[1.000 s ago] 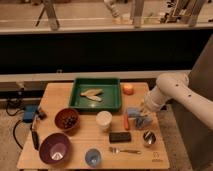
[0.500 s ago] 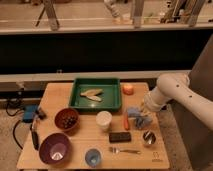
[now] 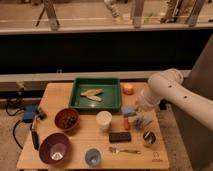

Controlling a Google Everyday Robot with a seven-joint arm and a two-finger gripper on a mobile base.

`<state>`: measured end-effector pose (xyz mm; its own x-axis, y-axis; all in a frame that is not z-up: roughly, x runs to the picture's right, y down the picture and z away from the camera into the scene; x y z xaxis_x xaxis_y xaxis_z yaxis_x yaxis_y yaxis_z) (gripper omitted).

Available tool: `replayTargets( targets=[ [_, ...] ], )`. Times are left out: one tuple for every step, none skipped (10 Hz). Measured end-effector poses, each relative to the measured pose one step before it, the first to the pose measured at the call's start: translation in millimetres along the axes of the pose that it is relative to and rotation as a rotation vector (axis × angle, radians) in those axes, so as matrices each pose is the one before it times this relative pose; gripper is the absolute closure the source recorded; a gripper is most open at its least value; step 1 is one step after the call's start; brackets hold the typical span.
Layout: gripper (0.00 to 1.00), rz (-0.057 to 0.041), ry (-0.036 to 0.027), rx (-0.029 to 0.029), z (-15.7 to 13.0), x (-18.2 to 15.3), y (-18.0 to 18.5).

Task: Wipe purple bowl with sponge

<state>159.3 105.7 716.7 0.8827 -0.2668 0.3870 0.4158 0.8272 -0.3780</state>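
The gripper [image 3: 141,119] hangs well above the right side of the wooden table [image 3: 50,95], closed on a blue sponge [image 3: 129,110].

The purple bowl [image 3: 55,148] sits at the front left corner, well apart from the arm, with only a pale sheen showing inside. Behind it, the brown bowl [image 3: 66,119] holds a heap of dark round pieces. The green tray [image 3: 80,86] at the back carries a pale, flat thing. A white cup [image 3: 104,120] stands mid-table, a small blue cup [image 3: 92,157] at the front edge, a metal cup [image 3: 149,138] to the right.
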Motion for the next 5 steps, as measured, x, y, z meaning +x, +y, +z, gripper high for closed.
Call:
replayTargets(
  targets=[
    [0.95, -0.05376, 0.00424, 0.01241, -8.47, -18.76, -6.31],
    [0.95, -0.03543, -0.00326, 0.00644, -4.81, -12.02, -3.52],
    [0.95, -0.04453, -0.00761, 0.00545, -4.68, -15.47, -3.59],
    [0.95, -0.04776, -0.01211, -0.00142, -0.38, -18.42, -2.2],
    [0.95, -0.05016, -0.01245, -0.00412, 2.66, -20.89, -4.51]
  ],
)
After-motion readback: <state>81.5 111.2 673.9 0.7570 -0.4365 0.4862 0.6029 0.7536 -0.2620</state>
